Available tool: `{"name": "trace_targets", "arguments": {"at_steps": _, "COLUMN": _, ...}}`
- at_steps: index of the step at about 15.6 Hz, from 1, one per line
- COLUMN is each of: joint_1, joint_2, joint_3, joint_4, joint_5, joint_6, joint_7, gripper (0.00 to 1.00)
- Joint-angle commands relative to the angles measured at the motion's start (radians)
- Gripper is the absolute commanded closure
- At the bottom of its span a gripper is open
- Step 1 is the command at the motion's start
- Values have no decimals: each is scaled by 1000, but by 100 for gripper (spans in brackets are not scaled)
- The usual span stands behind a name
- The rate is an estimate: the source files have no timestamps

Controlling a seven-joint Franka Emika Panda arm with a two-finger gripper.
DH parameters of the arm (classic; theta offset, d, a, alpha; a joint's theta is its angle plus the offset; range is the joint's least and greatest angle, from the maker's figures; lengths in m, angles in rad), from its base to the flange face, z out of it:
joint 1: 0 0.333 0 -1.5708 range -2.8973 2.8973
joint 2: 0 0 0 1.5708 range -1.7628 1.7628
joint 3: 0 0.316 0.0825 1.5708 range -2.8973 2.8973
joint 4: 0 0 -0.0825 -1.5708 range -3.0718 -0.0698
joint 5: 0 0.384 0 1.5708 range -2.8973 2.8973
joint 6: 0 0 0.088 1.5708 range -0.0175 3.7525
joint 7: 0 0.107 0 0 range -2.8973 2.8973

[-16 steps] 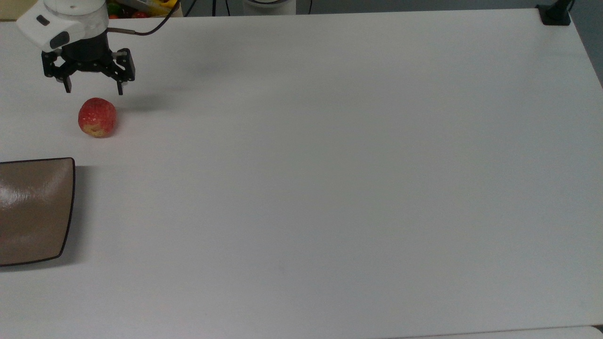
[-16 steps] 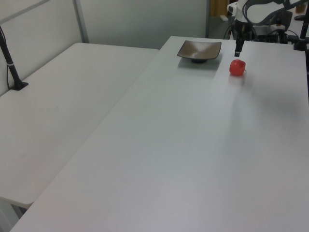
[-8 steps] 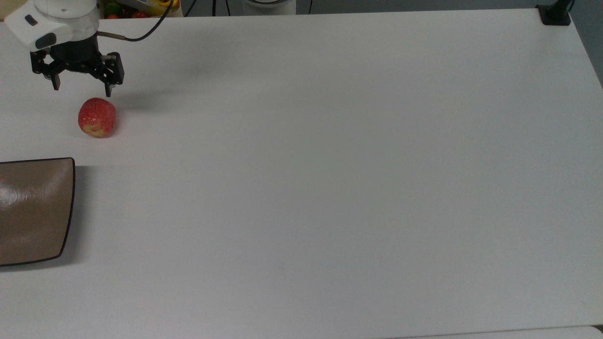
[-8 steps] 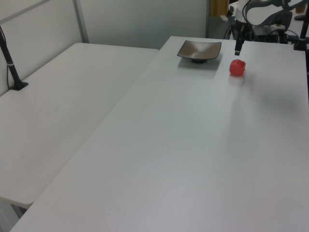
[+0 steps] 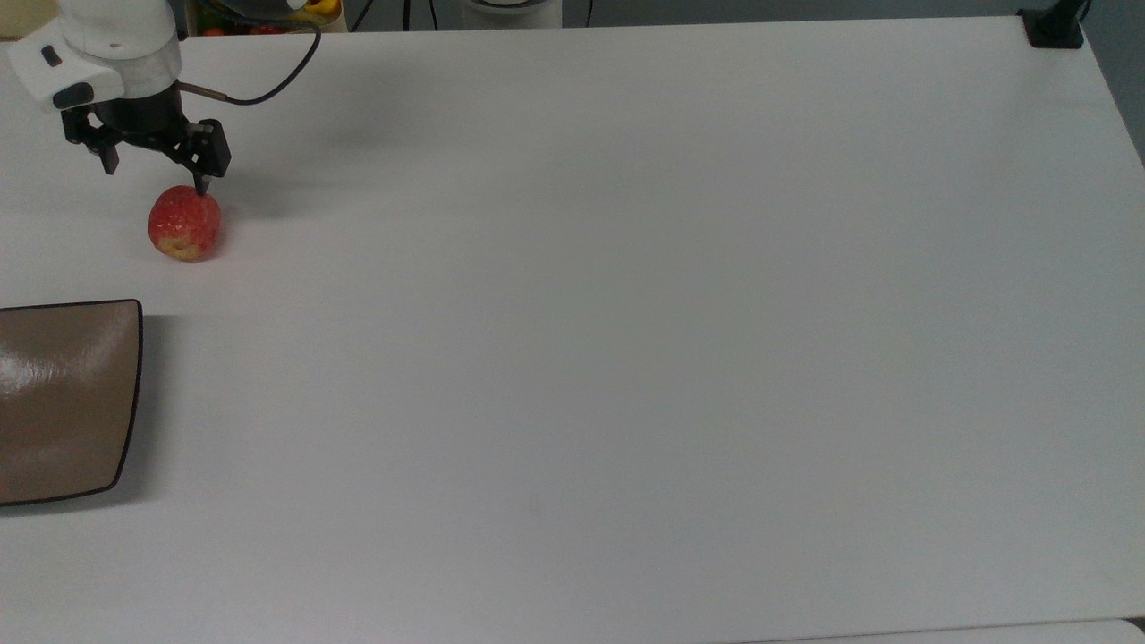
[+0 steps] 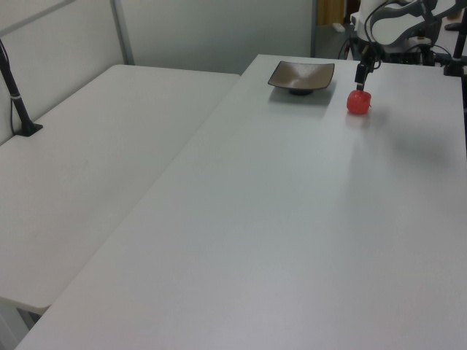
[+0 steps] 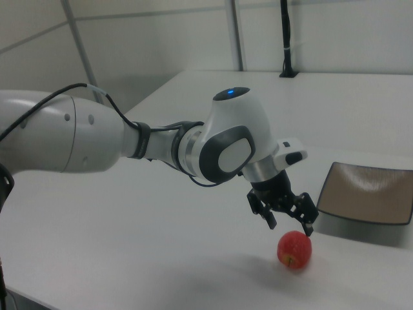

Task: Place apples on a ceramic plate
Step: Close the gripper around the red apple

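One apple [image 5: 184, 224] sits beneath the spread claw [image 5: 154, 179], apart from the plate [image 5: 63, 402].

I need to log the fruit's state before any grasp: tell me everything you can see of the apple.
The apple is small, round and red with pale speckled streaks and a yellowish patch at the end facing the top view's bottom. It rests on the white table, apart from the brown plate, which lies toward the top view's bottom left. The hand is open just above it; one fingertip is at its upper edge, whether touching I cannot tell.
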Motion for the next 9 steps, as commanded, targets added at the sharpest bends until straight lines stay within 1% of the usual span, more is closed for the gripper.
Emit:
{"name": "trace_targets", "arguments": {"at_steps": 1, "joint_1": -4, "joint_2": 31, "joint_3": 5, "joint_4": 10, "joint_5": -11, "joint_6": 36, "joint_7": 20, "gripper": 0}}
{"name": "trace_targets", "arguments": {"at_steps": 9, "joint_1": -14, "joint_2": 92, "joint_3": 23, "joint_4": 8, "joint_5": -7, "joint_6": 111, "joint_7": 33, "gripper": 0}}
